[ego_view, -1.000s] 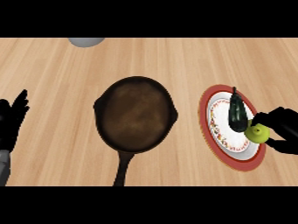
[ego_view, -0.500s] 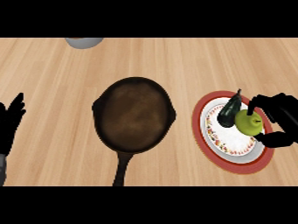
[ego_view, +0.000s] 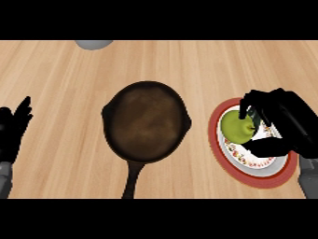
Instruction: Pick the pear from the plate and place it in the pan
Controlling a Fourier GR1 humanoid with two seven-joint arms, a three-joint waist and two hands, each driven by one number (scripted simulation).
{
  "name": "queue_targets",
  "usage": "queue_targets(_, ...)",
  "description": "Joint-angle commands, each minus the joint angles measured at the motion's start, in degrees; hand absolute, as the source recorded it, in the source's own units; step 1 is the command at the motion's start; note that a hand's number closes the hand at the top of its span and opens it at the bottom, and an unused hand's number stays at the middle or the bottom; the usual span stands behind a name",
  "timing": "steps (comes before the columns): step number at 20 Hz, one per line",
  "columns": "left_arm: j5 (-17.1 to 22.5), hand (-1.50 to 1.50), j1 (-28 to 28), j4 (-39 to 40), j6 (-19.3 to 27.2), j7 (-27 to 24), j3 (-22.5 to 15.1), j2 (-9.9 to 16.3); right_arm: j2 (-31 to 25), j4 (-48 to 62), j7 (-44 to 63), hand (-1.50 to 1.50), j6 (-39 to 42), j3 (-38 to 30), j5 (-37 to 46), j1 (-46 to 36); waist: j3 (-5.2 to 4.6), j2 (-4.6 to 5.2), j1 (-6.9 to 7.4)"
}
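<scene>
A green pear [ego_view: 236, 127] sits over the red-rimmed white plate [ego_view: 252, 173] at the right of the head view. My right hand [ego_view: 292, 123] is curled round the pear from the right, fingers above it and thumb below. I cannot tell whether the pear still touches the plate. The dark cast-iron pan [ego_view: 146, 120] lies in the middle, its handle pointing toward the lower edge, with nothing in it. At the left edge my left hand [ego_view: 8, 133] rests open, fingers up.
A grey round object [ego_view: 93, 44] shows partly at the top edge, left of centre. Bare wooden counter surrounds the pan and plate.
My right hand has moved left and up over the plate and closed round the pear, less of which now shows. The left hand has barely shifted.
</scene>
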Motion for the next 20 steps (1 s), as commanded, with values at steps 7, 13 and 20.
queue_targets(7,0.4,0.0,-0.2,2.9,-3.8,-2.9,2.8,0.2,15.8,16.8,7.6,1.5,1.1,2.4,0.9,-16.4,0.05,0.29,0.68)
queue_targets(13,-1.9,0.0,-2.9,2.0,-1.9,0.4,1.5,-1.4,25.0,34.0,13.0,1.5,-11.4,9.0,3.1,-25.5,0.06,0.39,1.22)
queue_targets(20,-1.7,0.0,-3.1,3.3,-4.1,-2.1,2.0,-1.7,25.1,57.1,6.6,1.5,-23.5,13.9,-6.7,-34.2,0.07,0.82,2.64)
